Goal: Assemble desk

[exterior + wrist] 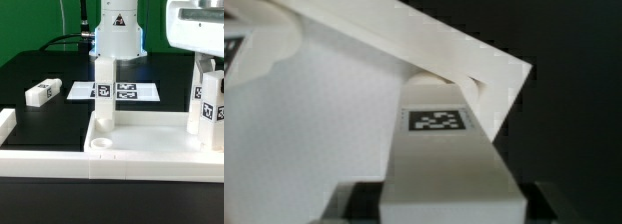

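The white tray-like tabletop [150,160] lies upside-down near the front. One white leg [103,92] stands upright in its far corner on the exterior view's left. My gripper [204,62] comes down at the exterior view's right, shut on a second tagged leg [205,110] held upright over the tabletop's right corner. In the wrist view this leg [441,130] runs out from between the dark fingers [555,203] toward the tabletop's corner [491,72]; whether it touches there is hidden. A third leg [42,92] lies loose on the black table at the left.
The marker board [112,91] lies flat behind the tabletop, before the robot's base [118,35]. A low white border wall [6,125] runs along the left and front. A round socket [100,147] shows in the tabletop's near left corner.
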Tool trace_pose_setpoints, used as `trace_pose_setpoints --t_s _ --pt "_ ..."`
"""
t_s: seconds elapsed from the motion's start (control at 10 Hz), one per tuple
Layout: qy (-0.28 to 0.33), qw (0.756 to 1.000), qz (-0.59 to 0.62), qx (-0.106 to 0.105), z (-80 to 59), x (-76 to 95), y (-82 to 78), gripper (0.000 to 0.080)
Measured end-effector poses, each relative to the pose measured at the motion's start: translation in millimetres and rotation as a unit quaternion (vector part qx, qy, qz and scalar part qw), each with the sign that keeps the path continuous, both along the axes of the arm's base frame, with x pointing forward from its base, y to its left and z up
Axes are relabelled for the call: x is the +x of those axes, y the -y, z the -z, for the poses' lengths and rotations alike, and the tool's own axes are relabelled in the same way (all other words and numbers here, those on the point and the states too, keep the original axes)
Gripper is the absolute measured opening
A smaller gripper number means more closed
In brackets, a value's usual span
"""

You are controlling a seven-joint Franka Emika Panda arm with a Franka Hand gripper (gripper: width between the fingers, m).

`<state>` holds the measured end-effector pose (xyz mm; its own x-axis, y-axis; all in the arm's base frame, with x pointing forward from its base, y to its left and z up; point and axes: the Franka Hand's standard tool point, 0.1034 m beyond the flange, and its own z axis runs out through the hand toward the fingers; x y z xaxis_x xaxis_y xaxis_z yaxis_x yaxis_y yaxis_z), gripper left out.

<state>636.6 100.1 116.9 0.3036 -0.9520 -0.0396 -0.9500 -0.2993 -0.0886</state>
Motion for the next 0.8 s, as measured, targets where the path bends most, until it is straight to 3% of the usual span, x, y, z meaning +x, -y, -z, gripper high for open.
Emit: trace_pose_setpoints --t_s 0.1,0.2,0.3,0.4,0.5,0.6,0.8 --pt "-0.001 1.0 0.017 0.001 0.0 0.0 -0.2 0.029" --pt "0.0 1.0 0.016 0.001 0.0 0.2 -0.5 0.0386" --pt "0.0 1.0 0.006 0.0 0.0 0.1 -0.7 0.0386" --pt "0.001 1.0 -0.009 -0.001 0.0 0.2 -0.7 0.0563" --pt "0.003 0.999 -0.044 -0.004 0.1 0.0 -1.0 0.0563" --pt "0.006 0.996 -0.09 -0.007 0.2 -0.2 -2.5 0.0632" --pt "0.01 0.985 -0.174 -0.017 0.0 -0.5 -4.0 0.0644"
